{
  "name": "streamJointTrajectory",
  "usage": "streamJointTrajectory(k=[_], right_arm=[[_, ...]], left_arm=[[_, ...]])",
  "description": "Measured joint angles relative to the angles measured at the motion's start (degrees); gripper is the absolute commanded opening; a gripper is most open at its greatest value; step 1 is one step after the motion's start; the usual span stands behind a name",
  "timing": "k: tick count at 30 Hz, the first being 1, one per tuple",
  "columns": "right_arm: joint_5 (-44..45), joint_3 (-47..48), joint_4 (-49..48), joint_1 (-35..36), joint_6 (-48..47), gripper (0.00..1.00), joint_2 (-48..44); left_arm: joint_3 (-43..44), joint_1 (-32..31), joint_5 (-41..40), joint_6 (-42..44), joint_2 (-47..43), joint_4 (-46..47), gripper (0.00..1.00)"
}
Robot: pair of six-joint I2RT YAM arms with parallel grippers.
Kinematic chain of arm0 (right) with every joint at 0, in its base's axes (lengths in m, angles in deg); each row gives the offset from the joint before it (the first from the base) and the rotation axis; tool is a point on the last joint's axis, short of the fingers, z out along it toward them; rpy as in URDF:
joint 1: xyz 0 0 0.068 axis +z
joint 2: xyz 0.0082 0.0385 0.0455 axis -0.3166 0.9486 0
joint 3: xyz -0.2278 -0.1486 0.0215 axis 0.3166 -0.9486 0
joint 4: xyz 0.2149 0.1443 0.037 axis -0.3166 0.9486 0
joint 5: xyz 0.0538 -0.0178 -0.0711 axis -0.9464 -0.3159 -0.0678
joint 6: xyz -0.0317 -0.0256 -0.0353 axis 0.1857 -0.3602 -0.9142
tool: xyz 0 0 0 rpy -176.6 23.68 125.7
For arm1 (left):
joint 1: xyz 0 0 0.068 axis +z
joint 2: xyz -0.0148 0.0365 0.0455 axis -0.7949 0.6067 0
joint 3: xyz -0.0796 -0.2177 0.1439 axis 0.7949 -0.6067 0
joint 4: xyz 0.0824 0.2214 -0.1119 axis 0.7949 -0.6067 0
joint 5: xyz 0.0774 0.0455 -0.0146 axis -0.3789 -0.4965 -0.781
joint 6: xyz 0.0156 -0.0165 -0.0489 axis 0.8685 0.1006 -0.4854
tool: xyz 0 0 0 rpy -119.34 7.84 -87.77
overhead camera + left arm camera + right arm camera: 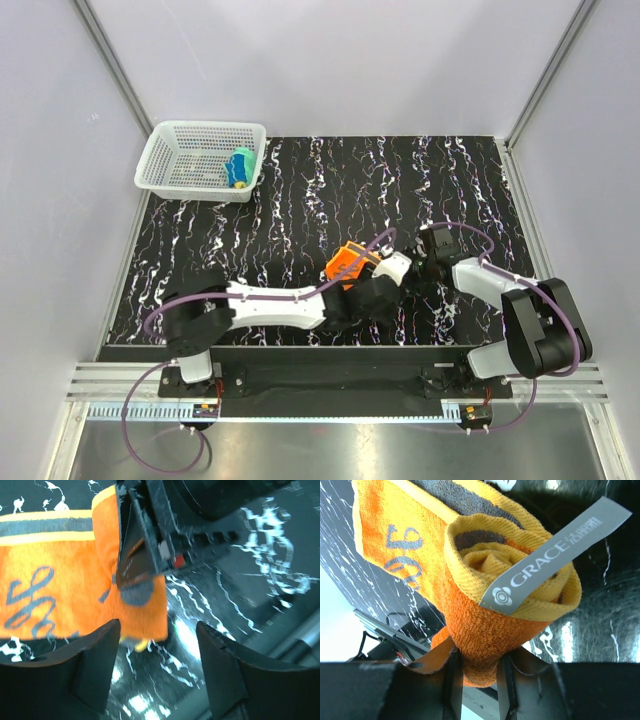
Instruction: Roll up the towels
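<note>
The orange towel (350, 262) with grey marks lies partly rolled at the middle of the black marbled table. My right gripper (478, 665) is shut on the rolled end of the orange towel (485, 625), where a grey label (555, 550) sticks out. It shows in the top view (388, 258) at the towel's right edge. My left gripper (157, 628) is open and empty, just below the orange towel's (60, 595) near edge, raised above the table. It sits beside the towel in the top view (368, 285). The yellow and teal towel (240, 167) lies rolled in the basket.
A white mesh basket (175, 160) stands at the table's far left corner. The black marbled tabletop (330, 180) is walled by pale panels on three sides. Both arms crowd the near middle of the table.
</note>
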Motion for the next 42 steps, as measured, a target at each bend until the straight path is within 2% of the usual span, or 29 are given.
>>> streamJointTrajectory(k=[6,9,13,14,16,17,19,20,21,22,26,31,35,38,42], right_arm=[[0.04,0.96,2.73,0.68,-0.15,0.27,0.02],[0.50,1.16,3.61,0.74,-0.22,0.27,0.02],[0.92,1.16,4.35,0.76,-0.42,0.27,0.02],[0.98,1.16,4.50,0.76,-0.50,0.27,0.02],[1.07,1.16,4.70,0.76,-0.59,0.27,0.00],[1.05,1.16,4.79,0.76,-0.59,0.27,-0.07],[1.14,1.16,5.07,0.76,-0.61,0.30,-0.33],[1.29,1.14,5.29,0.76,-0.61,0.36,-0.52],[1.49,1.14,5.51,0.76,-0.59,0.48,-0.72],[1.66,1.14,5.81,0.76,-0.39,0.70,-0.94],[3.69,1.73,9.77,0.96,-0.81,0.91,-2.54],[8.52,9.18,17.92,-0.55,-3.17,0.94,-3.37],[8.96,15.15,20.24,-8.59,-5.79,0.95,-4.17],[10.08,17.18,21.86,-14.34,-7.41,0.95,-5.90],[9.20,16.87,23.19,-15.19,-8.20,0.94,-9.29]], left_arm=[[4.35,-0.57,-3.17,1.66,7.26,-1.73,0.68],[6.08,-0.66,-4.74,2.16,9.64,-2.40,0.64],[6.84,-0.81,-6.01,3.17,11.39,-2.64,0.37],[6.84,-0.81,-6.32,3.32,11.74,-2.73,0.23],[6.84,-0.81,-6.58,3.58,12.07,-2.80,0.10],[6.84,-0.85,-6.75,3.69,12.07,-2.84,0.06],[6.84,-1.03,-6.93,3.98,12.07,-2.78,0.04],[6.84,-1.09,-6.93,4.09,12.07,-2.71,0.01],[6.84,-1.11,-6.93,4.11,12.07,-2.56,0.01],[6.80,-1.14,-6.86,4.13,12.07,-2.40,0.00],[6.56,-1.05,-6.47,4.11,11.91,-2.40,0.00],[5.90,-0.72,-5.18,3.54,10.71,-2.93,0.00],[4.70,-0.44,-3.98,2.80,9.11,-3.78,0.00],[3.91,0.15,-1.66,1.68,8.48,-3.72,0.00],[2.58,2.75,3.69,-1.77,6.97,-3.48,0.00]])
